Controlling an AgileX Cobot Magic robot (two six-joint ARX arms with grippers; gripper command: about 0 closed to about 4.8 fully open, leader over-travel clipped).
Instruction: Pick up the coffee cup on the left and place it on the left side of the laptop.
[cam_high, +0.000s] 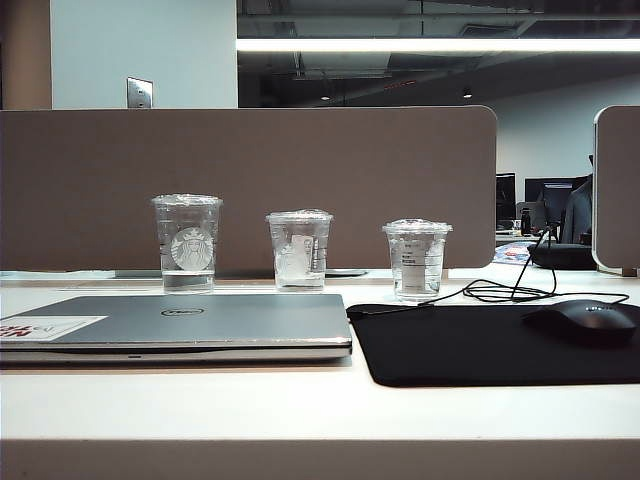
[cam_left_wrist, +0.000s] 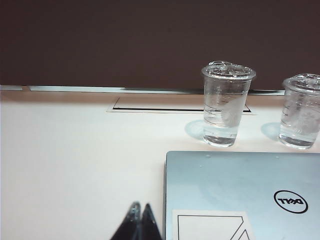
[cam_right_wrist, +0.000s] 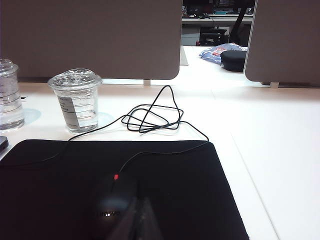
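Laptop (cam_high: 180, 328) is the biggest thing on the desk: closed, lying flat at front left, lid sticker at its near-left corner. You've got bare table (cam_left_wrist: 75, 165) just beside its left edge, so that's your drop zone and it looks free.

Black mouse mat (cam_high: 480, 345) sits to the laptop's right, with the mouse (cam_high: 585, 322) on it and a loose cable (cam_right_wrist: 150, 117) looping behind. All well clear of your path.

Three clear cups stand in a row behind the laptop. Your target is the coffee cup (cam_left_wrist: 227, 104), leftmost and tallest, lidded, white round logo, upright just behind the laptop's back-left area. The middle cup (cam_high: 299, 250) stands near it on the right; mind it on approach. The labelled cup (cam_right_wrist: 76, 100) is further off.

Handling, my read: thin plastic, a little water at the bottom, so light, slick and crushable. Grab mid-wall below the lid, gentle squeeze, keep it upright.

Left gripper (cam_left_wrist: 140, 222) is raised above the table at the laptop's front-left, fingertips pressed together, holding nothing. Right gripper (cam_right_wrist: 136, 220) hangs over the mouse mat, blurred; it's shut and empty.
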